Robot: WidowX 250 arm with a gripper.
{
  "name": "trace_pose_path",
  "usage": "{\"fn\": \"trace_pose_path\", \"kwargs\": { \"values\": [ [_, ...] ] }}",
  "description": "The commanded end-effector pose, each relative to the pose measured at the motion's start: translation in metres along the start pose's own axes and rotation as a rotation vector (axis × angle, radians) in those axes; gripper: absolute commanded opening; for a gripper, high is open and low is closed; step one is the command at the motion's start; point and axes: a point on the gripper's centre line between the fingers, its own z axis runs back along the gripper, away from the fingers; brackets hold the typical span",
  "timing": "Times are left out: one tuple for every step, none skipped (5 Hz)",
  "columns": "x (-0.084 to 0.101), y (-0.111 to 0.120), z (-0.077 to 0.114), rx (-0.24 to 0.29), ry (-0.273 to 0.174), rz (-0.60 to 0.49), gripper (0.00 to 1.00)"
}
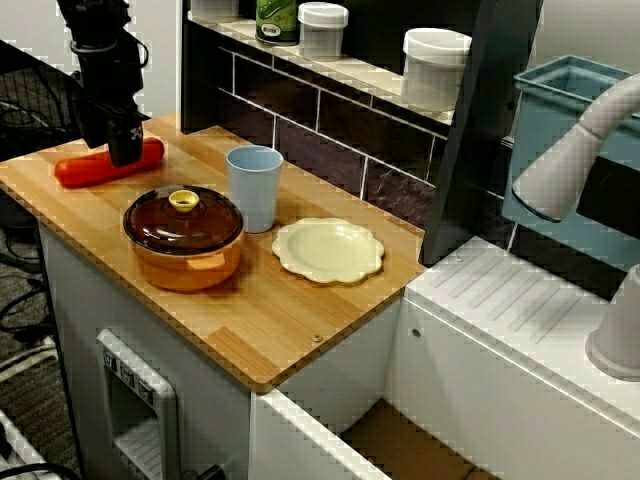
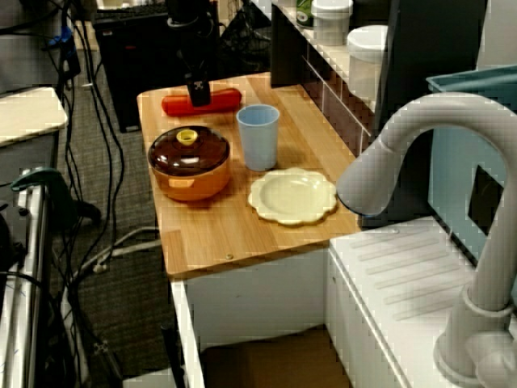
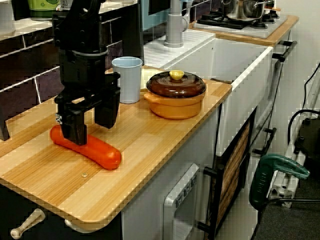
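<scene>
- The claw [image 3: 92, 131] hangs upright over the end of the counter [image 3: 150, 131]. Its two black fingers [image 3: 75, 125] are spread, and the view along the counter shows a strip of wood between them.
- The claw is down at a red sausage, which lies flat on the counter near that end.
- One finger stands in front of the sausage's far part and the other stands on the pot side of it. I cannot tell whether either finger presses on the sausage.
- In the view facing the tiled wall, the sausage sticks out on both sides of the claw, and more of it shows toward the counter's end.
- An orange pot [image 3: 175, 106] with a brown lid [image 3: 175, 84] sits near the front edge, well apart from the sausage.
- A pale blue cup [image 3: 127, 80] stands upright just behind the pot.
- A cream plate [image 1: 328, 250] with a scalloped rim lies flat near the cup and pot, on the side away from the sausage.
</scene>
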Motion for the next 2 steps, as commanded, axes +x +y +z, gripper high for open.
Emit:
{"fn": "trace_pose_path", "kwargs": {
  "values": [
    [-0.0008, 0.0002, -0.0007, 0.017, -0.009, 0.002, 1.0],
    [0.0007, 0.0038, -0.0009, 0.006, -0.006, 0.023, 1.0]
  ]
}}
